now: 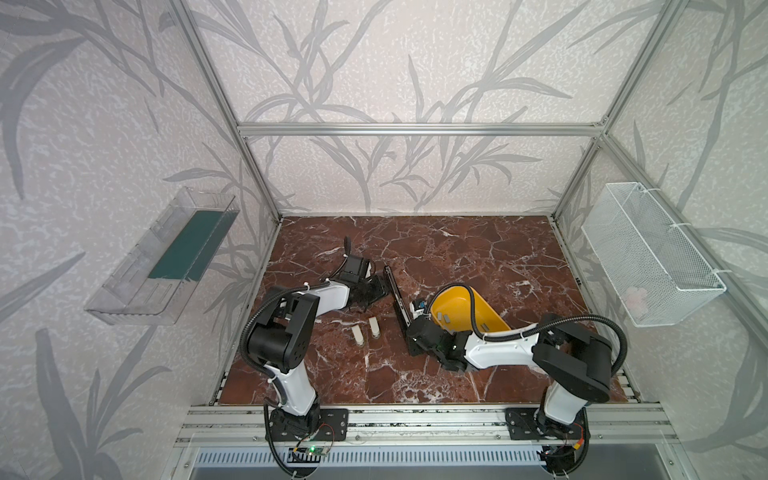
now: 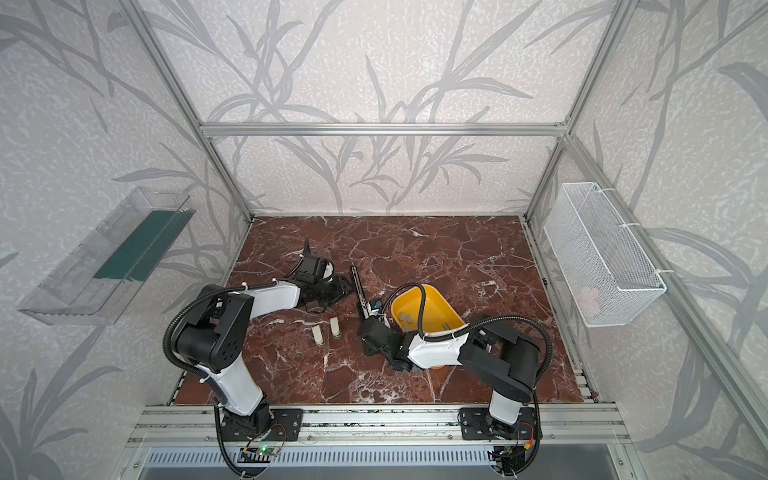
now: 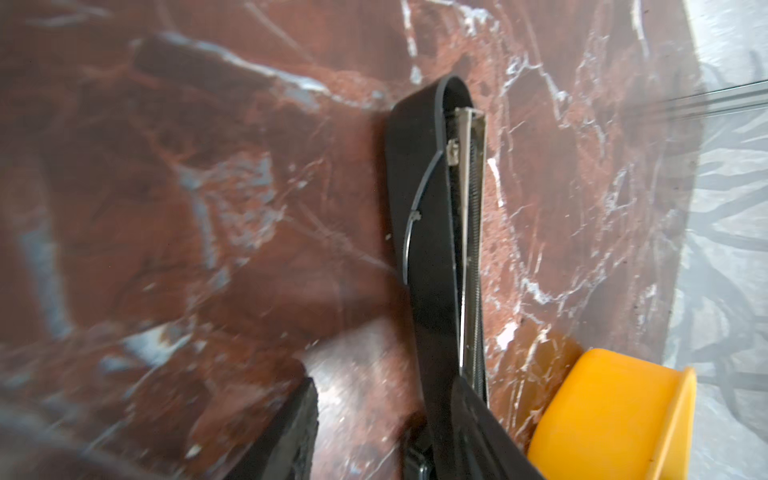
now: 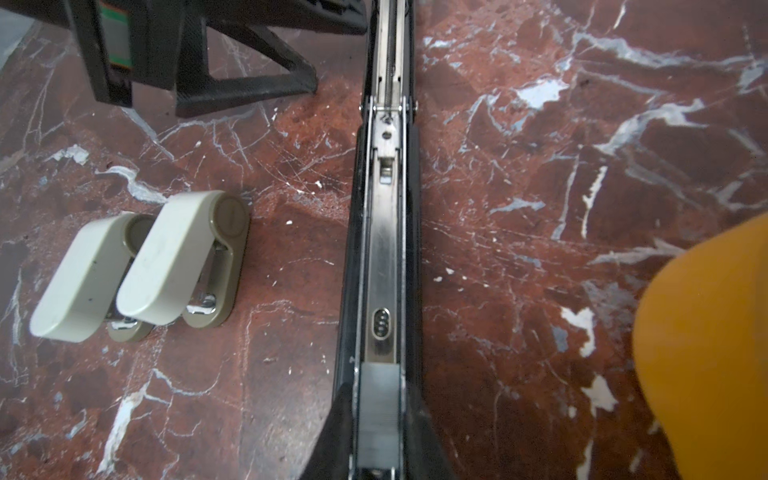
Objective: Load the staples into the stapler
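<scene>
The red-brown marble desk (image 1: 478, 257) carries everything. A yellow bin (image 1: 496, 313) stands upright right of centre, with small grey staples (image 1: 446, 318) inside. Just beside it, the stapler (image 1: 395, 295) lies unfolded flat near the desk's middle. Its spring-loaded magazine half points away from the robot and its anvil half toward it. The left pincer (image 3: 382, 382) stands spread at the far half, one finger close against the black cover. The right pincer (image 4: 380, 440) is clamped on the stapler's near end, just short of the oval anvil. A small cream stapler (image 4: 178, 253) and its twin (image 4: 83, 278) sit side by side, left of the black one.
</scene>
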